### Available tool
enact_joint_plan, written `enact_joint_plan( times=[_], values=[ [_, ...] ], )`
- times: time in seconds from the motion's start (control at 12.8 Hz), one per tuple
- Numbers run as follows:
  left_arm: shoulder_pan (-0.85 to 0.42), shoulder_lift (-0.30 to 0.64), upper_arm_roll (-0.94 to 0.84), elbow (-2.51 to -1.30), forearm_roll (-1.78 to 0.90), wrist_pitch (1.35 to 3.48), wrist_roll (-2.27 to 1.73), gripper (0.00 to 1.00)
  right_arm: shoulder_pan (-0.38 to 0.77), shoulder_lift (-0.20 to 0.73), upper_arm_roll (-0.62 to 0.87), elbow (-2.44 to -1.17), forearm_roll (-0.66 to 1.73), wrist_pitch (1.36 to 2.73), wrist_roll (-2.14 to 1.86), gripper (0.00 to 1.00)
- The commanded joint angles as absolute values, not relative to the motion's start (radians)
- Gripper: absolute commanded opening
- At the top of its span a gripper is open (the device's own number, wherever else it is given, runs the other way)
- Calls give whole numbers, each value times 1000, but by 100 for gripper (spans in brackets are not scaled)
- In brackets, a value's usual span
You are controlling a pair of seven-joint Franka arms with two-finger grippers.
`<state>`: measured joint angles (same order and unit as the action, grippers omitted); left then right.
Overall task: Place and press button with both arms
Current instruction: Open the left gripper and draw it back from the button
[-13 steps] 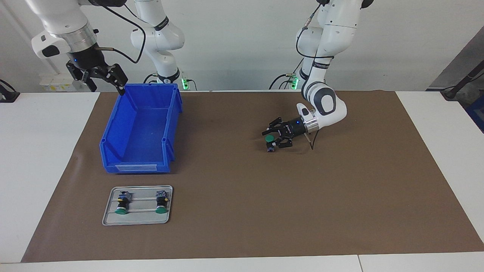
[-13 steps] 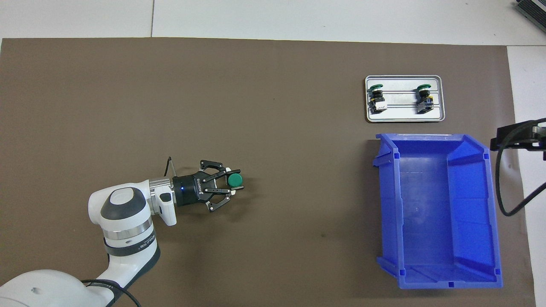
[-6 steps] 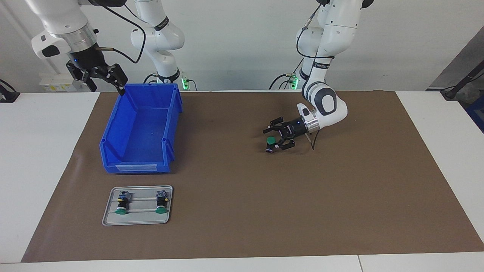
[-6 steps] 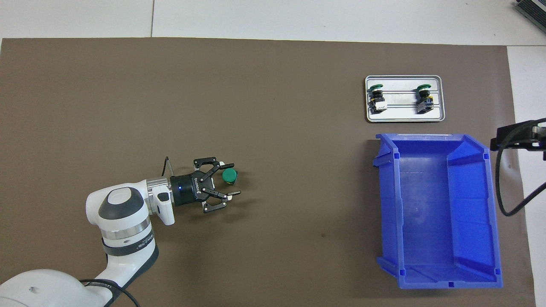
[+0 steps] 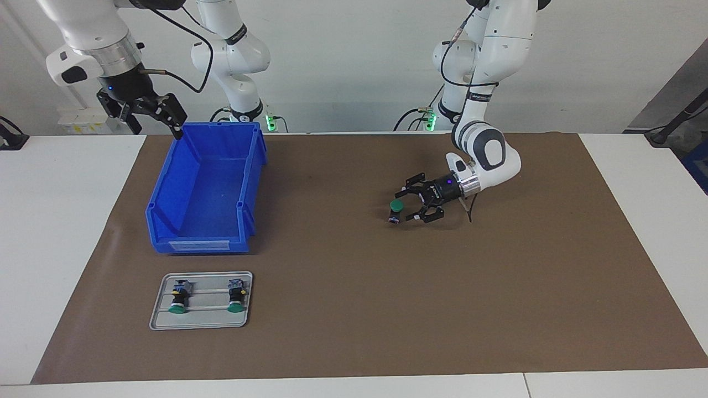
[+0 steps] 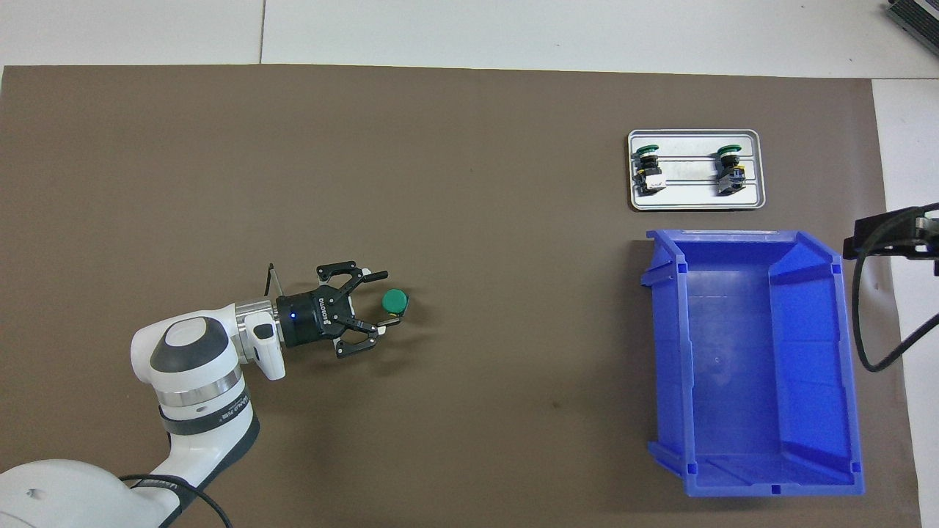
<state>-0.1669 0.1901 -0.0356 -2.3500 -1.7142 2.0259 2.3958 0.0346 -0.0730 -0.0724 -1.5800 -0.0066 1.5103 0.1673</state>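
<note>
In the facing view the button (image 5: 395,209) stands cap up on the surface, just off the tips of the released left claw (image 5: 408,205); the right claw (image 5: 148,114) (also spread) waits over the bin (image 5: 206,188) rim. In the overhead view the button (image 6: 395,301) lies straight ahead of the left claw (image 6: 381,298), toward the right arm's end, so the left arm is much nearer.

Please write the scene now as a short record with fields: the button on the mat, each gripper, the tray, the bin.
button: button stands on the brown mat, green cap up, toward the left arm's end of the table
left gripper: left gripper open, low over the mat, fingertips either side of the button, not clamping it
right gripper: right gripper open, raised at the corner of the blue bin, waiting
tray: metal tray holds two more buttons, lying on their sides
bin: nothing visible inside; nearer to the robots than the tray
</note>
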Motion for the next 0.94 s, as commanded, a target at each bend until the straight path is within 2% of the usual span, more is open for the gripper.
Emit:
enact_joint_plan(
  times=[0.0,0.31,0.86],
  values=[
    [-112,163,-37,-2283,-1574,1999,2222,81,37,-84,-80,-1585,15,1500,141,100],
    [-92,85,-32,-2157,-1283,2008,1842,81,37,-84,-80,-1585,15,1500,141,100],
    [-94,45,-32,-1932,-755,1927,1312,81,37,-84,-80,-1585,15,1500,141,100]
  ],
)
